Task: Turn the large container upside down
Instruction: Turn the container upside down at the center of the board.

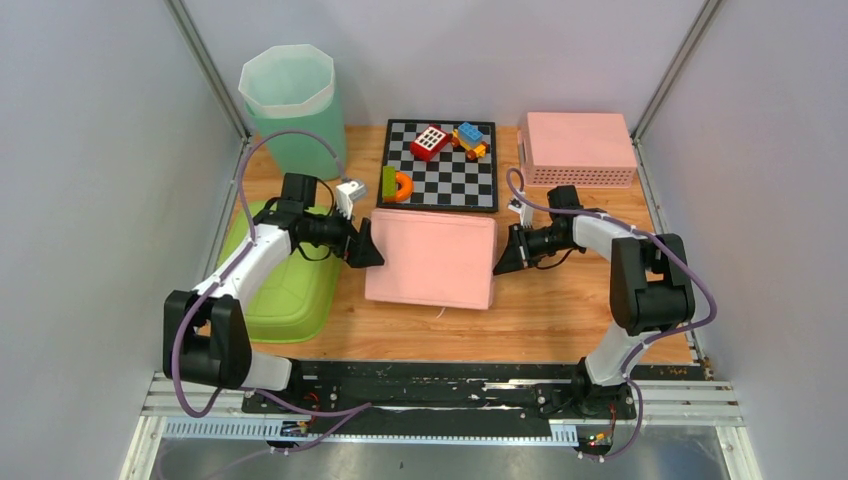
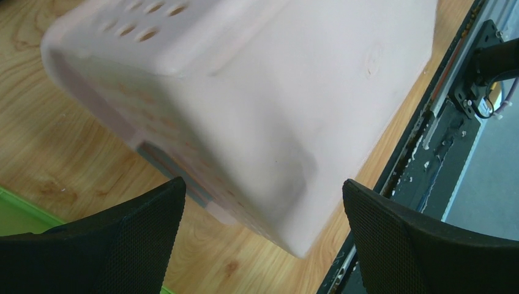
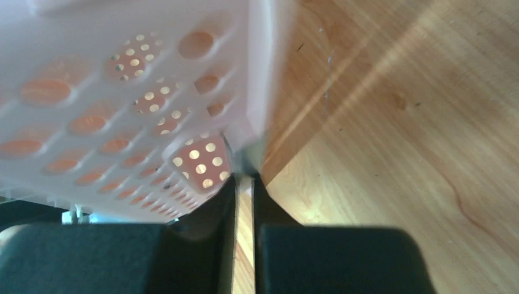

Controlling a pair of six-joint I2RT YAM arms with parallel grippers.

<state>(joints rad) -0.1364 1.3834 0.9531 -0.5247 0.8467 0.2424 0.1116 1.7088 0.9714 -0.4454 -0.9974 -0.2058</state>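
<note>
At the near middle of the wooden surface [image 1: 560, 320], the large container [image 1: 432, 258] is seen between the two hands, its smooth closed face turned up. The left hand [image 1: 365, 243] is held released, its fingers spread wide at the container's left end, with a green tub [image 1: 290, 300] lying just beside it on the left. The right hand [image 1: 500, 262] is clenched on the thin rim at the container's right edge. Farther back, toy blocks [image 1: 430, 142] are laid on a checkered board [image 1: 460, 185]. A smaller pink box [image 1: 580, 145] is set at the far right, a lined green bin [image 1: 295, 110] at the far left.
</note>
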